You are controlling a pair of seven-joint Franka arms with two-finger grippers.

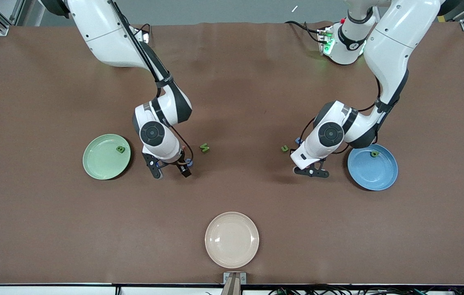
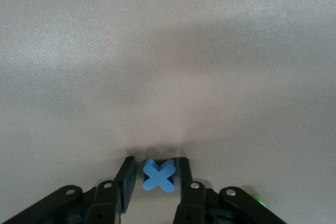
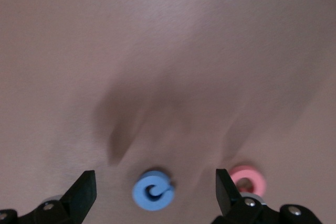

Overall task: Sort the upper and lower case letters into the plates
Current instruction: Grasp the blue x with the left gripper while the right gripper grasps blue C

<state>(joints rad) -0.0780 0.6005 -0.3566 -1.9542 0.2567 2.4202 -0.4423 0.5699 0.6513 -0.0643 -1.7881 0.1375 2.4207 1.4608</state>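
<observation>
On the brown bench (image 1: 232,102), my pale green round glossy plate (image 1: 100,164) holds a green letter (image 1: 121,149); the blue one (image 1: 373,172) holds another (image 1: 374,154). My left end effector (image 2: 154,176) is closing around a blue X (image 2: 158,176). My right end effector (image 3: 156,190) gapes wide above a blue round letter (image 3: 153,190), a pink ring letter (image 3: 247,180) at its three o'clock.

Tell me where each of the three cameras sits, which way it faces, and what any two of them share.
Front view: high across the table, facing both arms' bases; shows both arms, pale green plate, blue plate, cream plate.
Left wrist view: on the left arm's wrist, looking down at the left gripper around a blue x.
Right wrist view: looks down past the open right gripper at a blue letter and pink letter.
Shared: all show the brown table.
</observation>
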